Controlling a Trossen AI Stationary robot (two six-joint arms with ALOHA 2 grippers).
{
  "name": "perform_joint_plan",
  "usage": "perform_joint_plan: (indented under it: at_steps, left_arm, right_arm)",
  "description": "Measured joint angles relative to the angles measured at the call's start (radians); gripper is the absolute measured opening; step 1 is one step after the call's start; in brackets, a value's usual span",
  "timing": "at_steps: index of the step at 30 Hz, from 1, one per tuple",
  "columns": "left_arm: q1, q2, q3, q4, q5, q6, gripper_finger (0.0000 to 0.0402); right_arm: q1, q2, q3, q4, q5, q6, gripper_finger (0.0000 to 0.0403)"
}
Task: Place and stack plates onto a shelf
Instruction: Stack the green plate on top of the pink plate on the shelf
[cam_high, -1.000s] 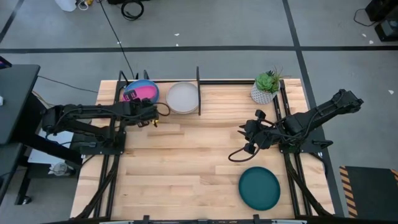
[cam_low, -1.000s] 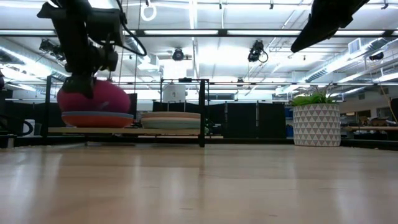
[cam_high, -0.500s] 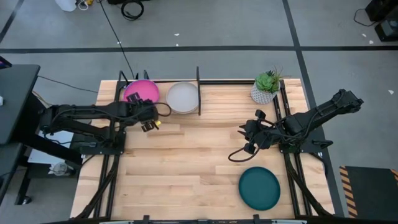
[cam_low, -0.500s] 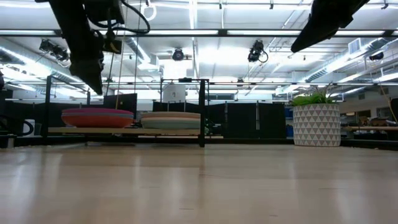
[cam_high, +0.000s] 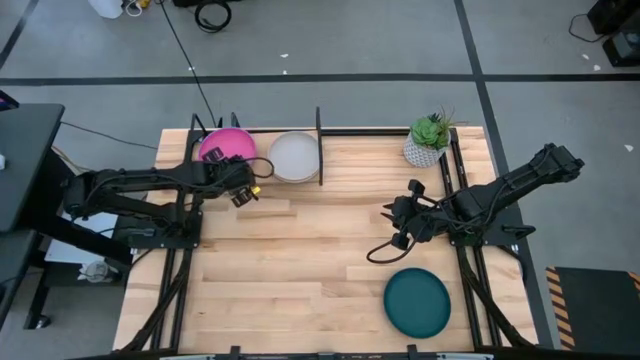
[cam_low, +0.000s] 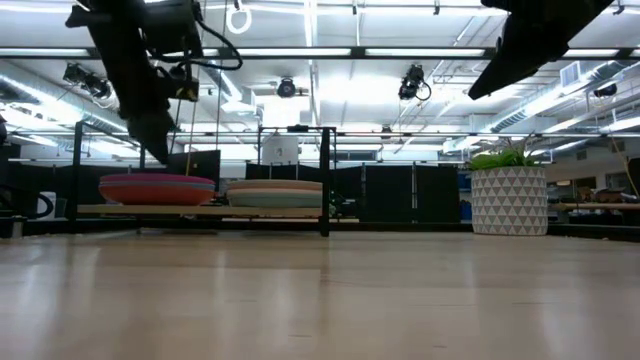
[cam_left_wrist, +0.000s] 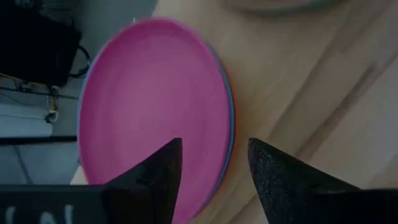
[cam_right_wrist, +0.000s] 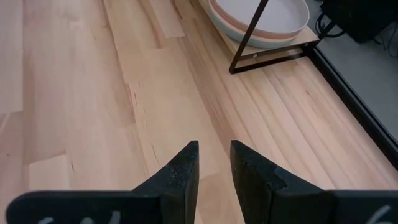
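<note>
One camera hangs overhead, looking straight down on the whole surface (cam_high: 300, 260). Another sits at surface height, facing level toward the shelf (cam_low: 200, 210) at the far edge. Both wrist cameras look down close; the left one shares the magenta plate (cam_left_wrist: 149, 112) with the overhead.

matte magenta plate (cam_left_wrist: 152, 118), pale wood table (cam_high: 300, 270)

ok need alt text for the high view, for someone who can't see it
Seen from above, a wooden table holds a shelf at its far edge, with a magenta plate and a grey-white plate on it. The left gripper hangs open beside the magenta plate; the right gripper waits mid-table, beyond a dark teal plate nearer the front edge.
</note>
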Motion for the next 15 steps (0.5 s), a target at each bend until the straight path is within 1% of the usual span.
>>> perform_joint_plan:
  at_steps: [6, 12, 15]
  left_arm:
    - [0.001, 0.022, -0.039, 0.066, 0.001, 0.021, 0.0187]
    - [0.001, 0.018, -0.035, 0.056, -0.010, 0.034, 0.0187]
    - [0.001, -0.004, -0.020, 0.063, -0.063, 0.053, 0.0187]
  right_arm:
    - [0.000, 0.000, 0.000, 0.001, -0.003, 0.001, 0.0098]
    - [0.000, 0.000, 0.000, 0.009, -0.005, 0.000, 0.0098]
    - [0.000, 0.000, 0.000, 0.018, -0.005, -0.003, 0.0098]
